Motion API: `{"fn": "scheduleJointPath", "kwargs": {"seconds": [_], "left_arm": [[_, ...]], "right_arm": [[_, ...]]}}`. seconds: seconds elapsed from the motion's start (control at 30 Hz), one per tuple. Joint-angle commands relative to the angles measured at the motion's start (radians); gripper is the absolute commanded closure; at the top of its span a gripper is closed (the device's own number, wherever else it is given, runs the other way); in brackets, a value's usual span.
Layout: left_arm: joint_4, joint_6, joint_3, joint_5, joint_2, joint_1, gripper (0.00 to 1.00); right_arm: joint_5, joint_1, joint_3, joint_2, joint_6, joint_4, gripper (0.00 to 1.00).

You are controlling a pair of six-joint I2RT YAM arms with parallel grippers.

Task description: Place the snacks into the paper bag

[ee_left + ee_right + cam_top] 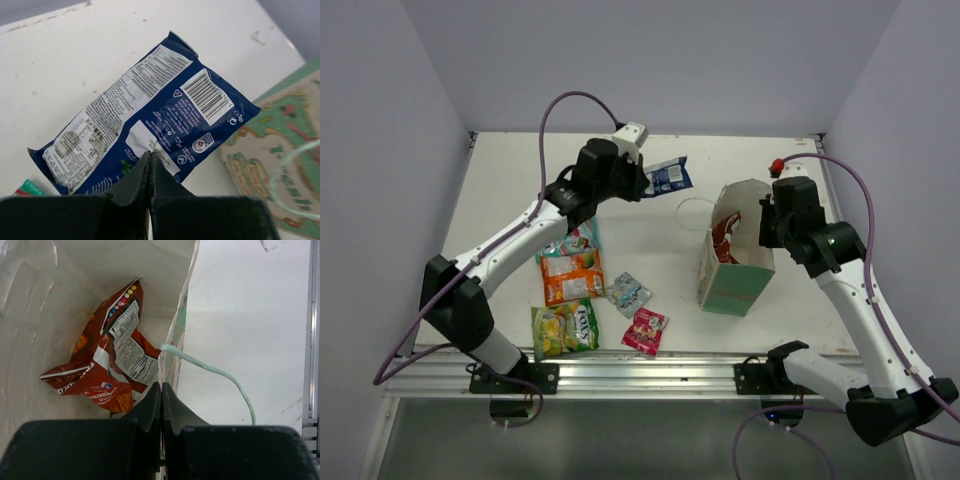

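Your left gripper (150,156) is pinched closed on the dark blue foil packet (150,100), beside the tan-and-green paper bag (735,280). Your right gripper (161,389) clamps the bag's rim, with a red foil packet (102,370) inside.

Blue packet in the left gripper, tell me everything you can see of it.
The blue packet is a flat, glossy dark-blue foil pouch, its back showing: white print panels, a barcode, small logos. It looks sealed, slightly creased. The left gripper is shut on one long edge. It is toward the table's far side, left of the paper bag, apart from it.
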State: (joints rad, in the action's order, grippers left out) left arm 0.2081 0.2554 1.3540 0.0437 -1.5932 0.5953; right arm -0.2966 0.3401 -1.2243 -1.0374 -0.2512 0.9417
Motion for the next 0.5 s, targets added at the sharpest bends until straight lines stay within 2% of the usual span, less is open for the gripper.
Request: {"fn": "scheduleJointPath", "kwargs": {"seconds": [0.0, 0.13, 0.27, 0.47], "left_arm": [[-0.019, 0.039, 0.127, 0.137, 0.099, 0.066, 1.00], [-0.079, 0.151, 0.207, 0.309, 0.113, 0.132, 1.00], [-0.153, 0.251, 0.258, 0.386, 0.101, 0.172, 1.00], [-0.349, 0.412, 0.159, 0.501, 0.084, 0.219, 1.00]], "right_arm": [[0.004, 0.002, -0.003, -0.007, -0.005, -0.029, 1.00], [0.014, 0.002, -0.003, -0.009, -0.007, -0.032, 1.00], [0.016, 0.002, -0.003, -0.009, -0.010, -0.031, 1.00], [0.011, 0.002, -0.001, -0.004, -0.007, -0.027, 1.00]]}}
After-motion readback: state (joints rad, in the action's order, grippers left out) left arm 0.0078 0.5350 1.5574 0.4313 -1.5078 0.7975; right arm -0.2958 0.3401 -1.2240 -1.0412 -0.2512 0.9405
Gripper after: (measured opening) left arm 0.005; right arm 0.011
